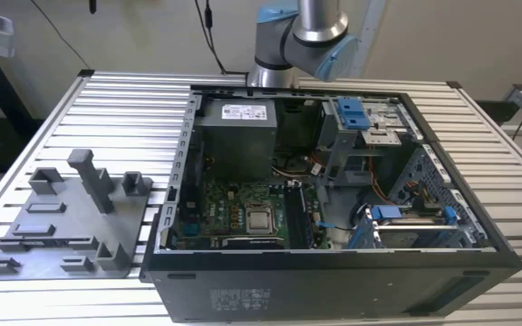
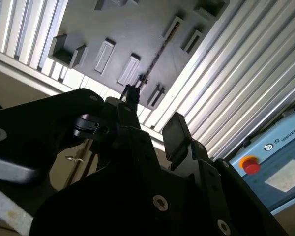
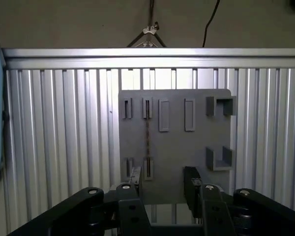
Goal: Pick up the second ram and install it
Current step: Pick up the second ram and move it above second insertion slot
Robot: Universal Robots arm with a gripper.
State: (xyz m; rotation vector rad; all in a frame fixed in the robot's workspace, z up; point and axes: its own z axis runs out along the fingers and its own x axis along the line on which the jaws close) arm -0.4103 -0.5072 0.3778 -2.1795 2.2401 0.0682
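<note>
Standing up on its thin edge, the memory stick sits on the grey plate. It is caught in two little slots, one at each end. The pair of slots just beside it looks bare.

The jaws are open with nothing in them. Their two black fingers hang near the plate's edge in the first wrist view and do not touch the stick.

I think the stick is light and stiff, but thin and easy to hurt. It looks best to pinch it on its two flat sides, near the middle, so it does not tip. A hard squeeze could harm the tiny chips.

Next to the plate, on the exterior view's right, an open computer case lies on the ribbed tabletop. Inside it are a green board, a grey power box and some blue clips. I cannot tell if a stick is already in the board's long slots. The arm rises behind the case, on the far side from the plate.
</note>
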